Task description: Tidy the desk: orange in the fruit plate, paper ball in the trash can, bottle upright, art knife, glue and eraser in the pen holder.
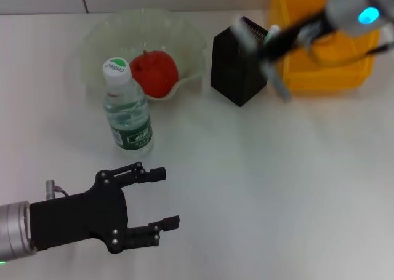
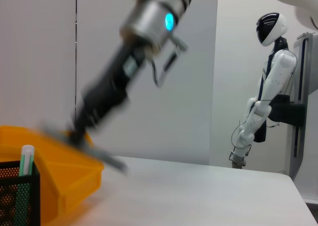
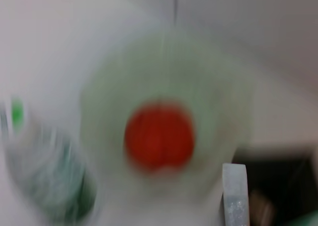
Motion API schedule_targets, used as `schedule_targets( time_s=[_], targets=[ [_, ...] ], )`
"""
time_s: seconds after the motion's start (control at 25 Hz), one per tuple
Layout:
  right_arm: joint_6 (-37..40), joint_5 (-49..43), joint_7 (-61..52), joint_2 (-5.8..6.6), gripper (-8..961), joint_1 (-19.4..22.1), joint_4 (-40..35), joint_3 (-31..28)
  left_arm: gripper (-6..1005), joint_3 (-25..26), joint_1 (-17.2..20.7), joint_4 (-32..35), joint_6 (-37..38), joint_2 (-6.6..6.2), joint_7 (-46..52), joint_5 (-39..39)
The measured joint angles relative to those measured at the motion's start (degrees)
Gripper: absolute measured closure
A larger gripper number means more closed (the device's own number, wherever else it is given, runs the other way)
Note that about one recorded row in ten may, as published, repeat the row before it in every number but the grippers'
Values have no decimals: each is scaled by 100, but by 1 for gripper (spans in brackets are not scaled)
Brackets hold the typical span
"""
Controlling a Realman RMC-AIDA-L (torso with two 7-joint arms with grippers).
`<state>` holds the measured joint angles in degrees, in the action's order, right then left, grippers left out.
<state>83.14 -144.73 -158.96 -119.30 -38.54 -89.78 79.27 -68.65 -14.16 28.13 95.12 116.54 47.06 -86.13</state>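
My right claw hangs over the gap between the pen holder and the trash can, and it carries a thin grey stick, probably the art knife, which slants down past the holder's rim; the motion smears the fingers, so I cannot tell how firmly they close, though the stick looks held. A white-and-green tube already stands inside the holder at its far corner. Further left, the orange sits in the fruit plate, and the bottle stands upright just in front of the plate. My left claw rests low over the near table, fingers spread and empty, close to the bottle. I see no paper ball and no eraser from here; they may lie inside the containers. My worry is the stick's tip: it hangs outside the holder's mouth, so a release now would likely drop it onto the table or into the yellow bin. A swing sideways could also knock the light mesh holder over.
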Motion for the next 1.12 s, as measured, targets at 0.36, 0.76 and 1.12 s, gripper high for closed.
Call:
schedule_targets(
  time_s=[0.36,0.76,1.12],
  targets=[
    [-3564,4646,5028,-2,815,1404,1110,-52,217,-30,-80,-9,-24,9,15,0],
    [-3525,6848,7656,0,818,672,4137,-102,216,-43,-131,-2,-9,17,33,0],
    [-3479,7266,8312,-24,771,567,5043,-125,217,-39,-121,-13,6,17,39,0]
  ],
)
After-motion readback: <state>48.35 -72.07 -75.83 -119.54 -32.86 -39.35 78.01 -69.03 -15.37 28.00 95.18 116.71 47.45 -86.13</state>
